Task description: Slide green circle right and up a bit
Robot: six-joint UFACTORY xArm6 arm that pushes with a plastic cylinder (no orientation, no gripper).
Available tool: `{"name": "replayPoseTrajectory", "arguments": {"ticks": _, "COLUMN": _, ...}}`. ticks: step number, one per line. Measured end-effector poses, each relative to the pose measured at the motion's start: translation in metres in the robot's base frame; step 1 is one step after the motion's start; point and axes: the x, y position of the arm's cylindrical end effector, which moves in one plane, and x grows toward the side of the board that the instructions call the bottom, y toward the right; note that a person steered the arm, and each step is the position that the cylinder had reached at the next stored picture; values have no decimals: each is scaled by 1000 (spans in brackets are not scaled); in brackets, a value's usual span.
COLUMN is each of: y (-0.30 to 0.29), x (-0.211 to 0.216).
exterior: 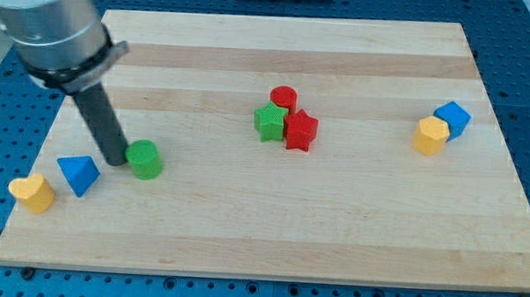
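Left of centre on the pale, grained wooden board (351, 255), I see my tip (120, 162) touching the left side of the matte green circle (143, 159); the rod is bare and holds nothing, and its metal housing is cut off at the upper left of the frame. At centre, a red cylinder (284, 98), green star (269, 123) and red star (300, 130) cluster, touching. A blue triangle (78, 174) and yellow heart (32, 192) sit lower left; a yellow block (431, 136), its shape unclear, touches a blue cube (452, 118) at right.
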Motion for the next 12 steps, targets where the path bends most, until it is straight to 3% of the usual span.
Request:
{"name": "replayPoseTrajectory", "arguments": {"ticks": 1, "y": 29, "x": 0}}
{"name": "replayPoseTrajectory", "arguments": {"ticks": 4, "y": 3, "x": 18}}
{"name": "replayPoseTrajectory", "arguments": {"ticks": 8, "y": 143, "x": 9}}
{"name": "replayPoseTrajectory", "arguments": {"ticks": 10, "y": 108, "x": 57}}
{"name": "replayPoseTrajectory", "arguments": {"ticks": 12, "y": 145, "x": 62}}
